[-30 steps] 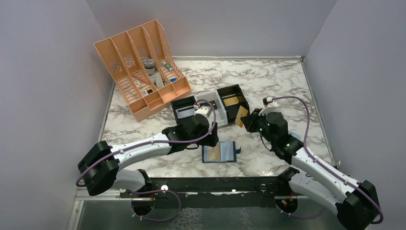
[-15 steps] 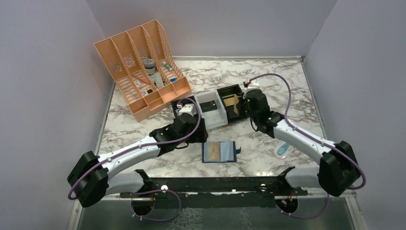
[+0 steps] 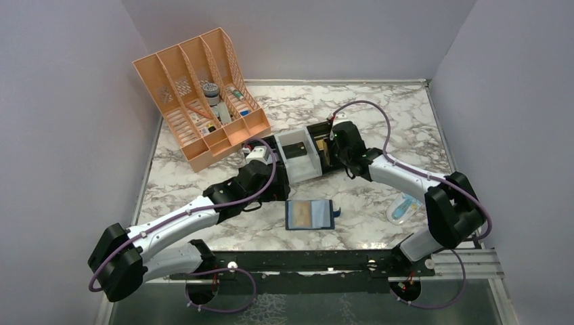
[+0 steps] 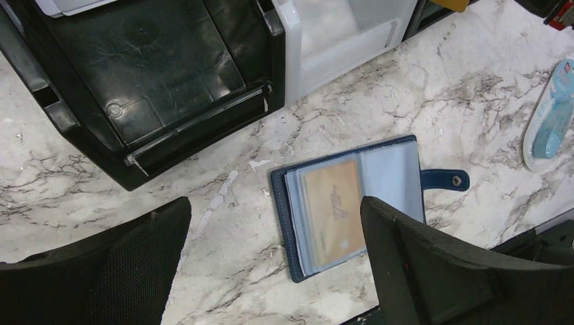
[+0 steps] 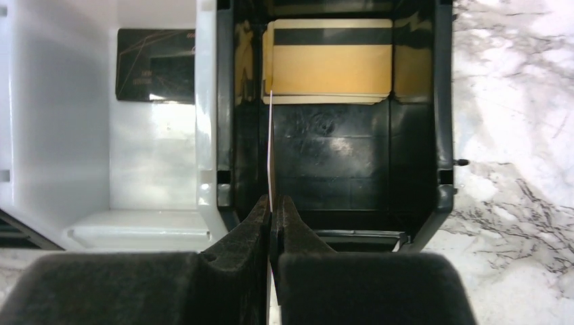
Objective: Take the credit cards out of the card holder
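Note:
The card holder (image 3: pixel 310 215) lies open on the marble, a gold-tan credit card (image 4: pixel 332 211) showing in its clear pocket (image 4: pixel 352 203). My left gripper (image 4: pixel 276 206) hovers open just up-left of it in the top view (image 3: pixel 271 184), with nothing between the fingers. My right gripper (image 5: pixel 272 203) is shut on a thin credit card (image 5: pixel 271 149) seen edge-on, held upright over the right black tray (image 5: pixel 413 135). A gold credit card (image 5: pixel 328 61) lies at that tray's far end. A dark card (image 5: pixel 154 64) lies in the white tray (image 5: pixel 156 196).
An orange slotted rack (image 3: pixel 196 101) stands at the back left. Another black tray (image 4: pixel 156 74) sits left of the white one. A blue-and-white object (image 3: pixel 403 208) lies on the marble right of the holder. Grey walls close in three sides.
My right arm came down over the black tray, carrying the card. My left gripper opened wider and drew back to the left, off the holder.

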Available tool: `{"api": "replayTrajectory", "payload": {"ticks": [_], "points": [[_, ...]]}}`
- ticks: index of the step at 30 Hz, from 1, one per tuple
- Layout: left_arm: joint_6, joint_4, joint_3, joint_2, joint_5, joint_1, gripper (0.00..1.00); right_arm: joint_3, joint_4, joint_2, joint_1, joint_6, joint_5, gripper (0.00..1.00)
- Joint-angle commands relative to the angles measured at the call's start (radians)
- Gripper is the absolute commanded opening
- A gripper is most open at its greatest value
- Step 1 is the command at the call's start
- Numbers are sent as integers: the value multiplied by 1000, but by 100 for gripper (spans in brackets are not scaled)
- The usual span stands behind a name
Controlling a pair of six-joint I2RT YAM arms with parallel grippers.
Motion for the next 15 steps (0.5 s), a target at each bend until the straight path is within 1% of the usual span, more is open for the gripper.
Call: {"api": "replayTrajectory", "payload": {"ticks": [1,10,12,15], "points": [[-8,-9,-11,-9,-25,5,99,20,-31,9,-1,-36,-110,1],[-35,24,-38,1,2,6,99,-22,-70,-37,-1,-2,-230,1],[-35,24,-37,5,4,6,99,-29,-77,-53,-1,5,-218,1],[-29,24,-33,6,3,6,99,-36,-66,-84,-1,-13,-157,1]]}}
